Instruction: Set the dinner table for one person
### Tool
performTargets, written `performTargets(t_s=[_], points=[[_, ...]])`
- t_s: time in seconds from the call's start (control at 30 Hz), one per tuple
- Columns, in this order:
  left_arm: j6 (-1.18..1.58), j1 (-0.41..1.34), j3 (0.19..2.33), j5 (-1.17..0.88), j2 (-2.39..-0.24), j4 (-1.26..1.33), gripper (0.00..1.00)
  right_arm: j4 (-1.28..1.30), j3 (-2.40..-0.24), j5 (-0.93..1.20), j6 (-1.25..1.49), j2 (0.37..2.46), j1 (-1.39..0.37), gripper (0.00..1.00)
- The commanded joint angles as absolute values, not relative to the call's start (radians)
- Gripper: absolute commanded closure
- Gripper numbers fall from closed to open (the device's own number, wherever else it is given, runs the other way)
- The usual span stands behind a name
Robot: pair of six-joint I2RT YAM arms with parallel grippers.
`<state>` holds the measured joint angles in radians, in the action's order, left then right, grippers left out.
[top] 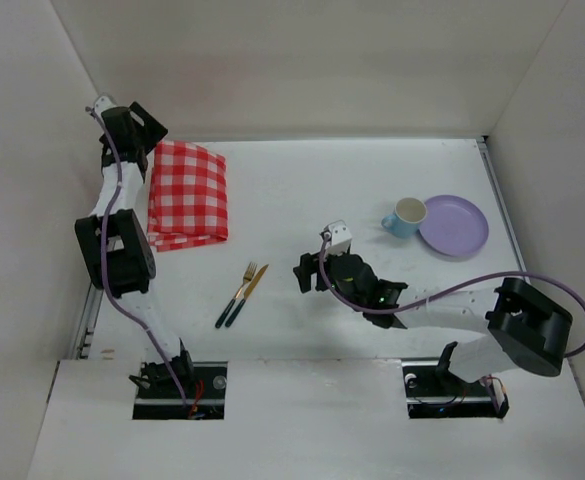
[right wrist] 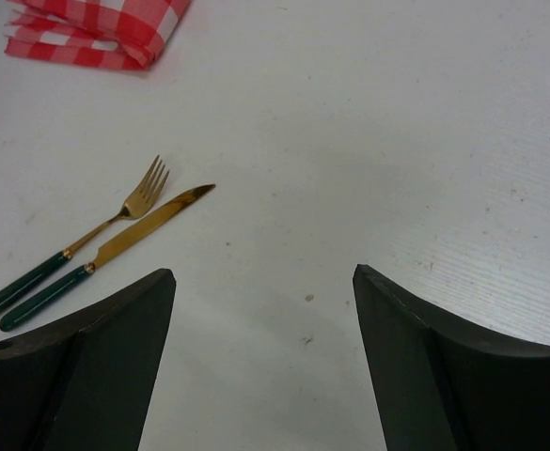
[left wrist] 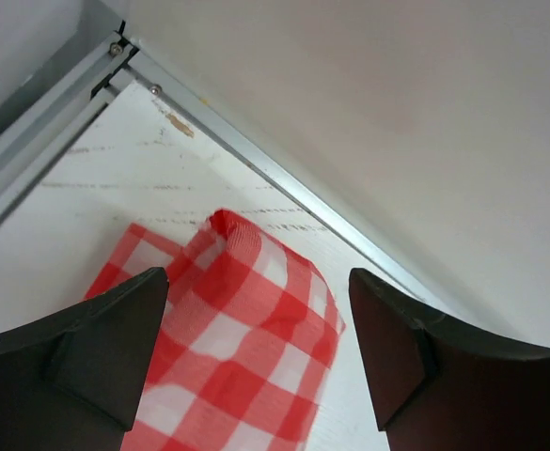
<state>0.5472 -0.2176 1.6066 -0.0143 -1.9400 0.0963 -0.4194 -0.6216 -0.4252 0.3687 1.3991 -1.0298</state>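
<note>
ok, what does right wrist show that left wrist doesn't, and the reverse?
Right wrist only: the fork and knife, side by side, with green handles.
Left wrist only: the metal rail at the table's corner and the wall behind it.
Both: the checkered cloth and the white tabletop. Each also shows its own open pair, the left fingers and right fingers, holding nothing.

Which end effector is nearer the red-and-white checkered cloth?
Left. Left end effector hovers at the far corner of the cloth; right end effector is mid-table near the fork.
</note>
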Motion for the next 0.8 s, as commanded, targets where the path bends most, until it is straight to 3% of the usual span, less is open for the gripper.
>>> performTargets(t_s=[0.0, 0.33, 0.4, 0.6, 0.77], points=[[0.416, -0.229, 1.745, -0.12, -2.017, -0.104, 0.23, -0.469, -0.655, -0.402, 0.362, 1.41, -1.042, 0.16], [0.342, -0.22, 1.792, -0.155, -2.121, -0.152, 0.28, -0.469, -0.663, -0.393, 0.357, 1.431, -1.047, 0.14], [0.344, -0.211, 1.763, -0.17, -2.123, -0.131, 0.35, -0.469, -0.664, -0.393, 0.356, 1.434, -1.047, 0.14], [0.371, -0.193, 1.684, -0.189, -2.069, -0.083, 0.78, -0.469, -0.664, -0.397, 0.353, 1.431, -1.048, 0.15], [0.402, -0.122, 1.672, -0.199, -1.99, -0.095, 0.88, -0.469, -0.65, -0.403, 0.351, 1.399, -1.048, 0.15]])
